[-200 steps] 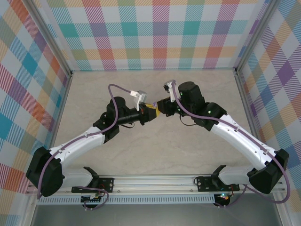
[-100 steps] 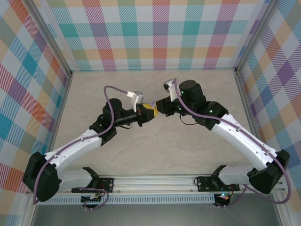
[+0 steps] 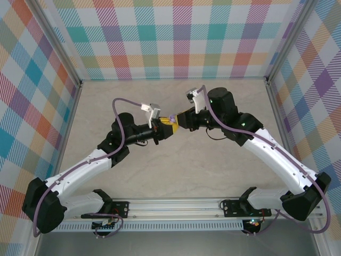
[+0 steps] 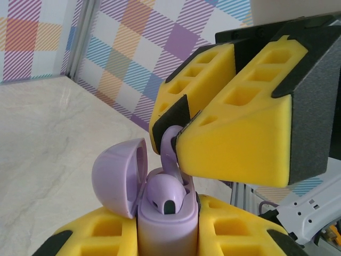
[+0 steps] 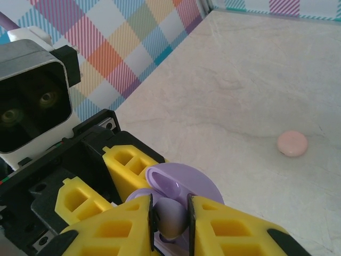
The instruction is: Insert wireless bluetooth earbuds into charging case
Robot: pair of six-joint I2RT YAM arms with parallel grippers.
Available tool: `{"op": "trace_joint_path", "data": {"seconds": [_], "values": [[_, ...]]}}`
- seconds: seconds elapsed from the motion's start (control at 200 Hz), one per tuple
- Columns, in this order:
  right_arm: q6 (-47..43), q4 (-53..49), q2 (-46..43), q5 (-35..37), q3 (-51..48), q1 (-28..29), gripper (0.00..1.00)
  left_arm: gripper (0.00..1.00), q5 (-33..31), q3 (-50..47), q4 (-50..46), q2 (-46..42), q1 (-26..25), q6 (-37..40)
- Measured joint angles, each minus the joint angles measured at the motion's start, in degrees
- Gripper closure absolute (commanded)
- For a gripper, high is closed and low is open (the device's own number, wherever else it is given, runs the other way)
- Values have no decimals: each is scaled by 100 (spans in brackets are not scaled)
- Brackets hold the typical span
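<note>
Pale marbled desk [image 3: 176, 170] stretches between plaid walls [image 3: 160, 37], and above its middle the two arms meet tip to tip. One lilac earbud [image 4: 169, 160] stands nearly upright at that meeting point, its rounded end down in the open mouth of the charging case [image 4: 162, 234] and its stem rising out of it. The case's body is held off the desk, upright, with its domed lid [image 4: 118, 176] hinged back to the left in the left wrist view. The right gripper [image 4: 173, 140] reaches in from above, its yellow foam fingers drawn narrow and pinching the earbud's stem between their tips. The left gripper [image 4: 168, 237] is clamped tight on the case's body, one yellow finger on either side of it. From the right wrist view the earbud shows as a pale bud wedged between the right gripper's two fingers, with the purple lid just behind it and the left gripper's fingers and camera housing [image 5: 32, 101] beyond. Well apart from all this, a salmon-pink disc [image 5: 292, 143] lies flat on the desk, toward the right of that view
</note>
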Motion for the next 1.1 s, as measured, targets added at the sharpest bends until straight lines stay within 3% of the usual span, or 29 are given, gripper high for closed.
{"op": "trace_joint_path", "data": {"seconds": [0.565, 0.71, 0.775, 1.1], "values": [[-354, -131, 0, -610, 39, -37, 72, 94, 72, 0, 42, -63, 0, 20], [-385, -160, 0, -597, 44, -35, 60, 94, 105, 0, 42, -63, 0, 22], [-376, -173, -7, -542, 44, -37, 50, 94, 129, 0, 46, -63, 0, 31], [-398, -293, -120, -382, 44, -9, 42, 94, 129, 0, 44, -63, 0, 129]]}}
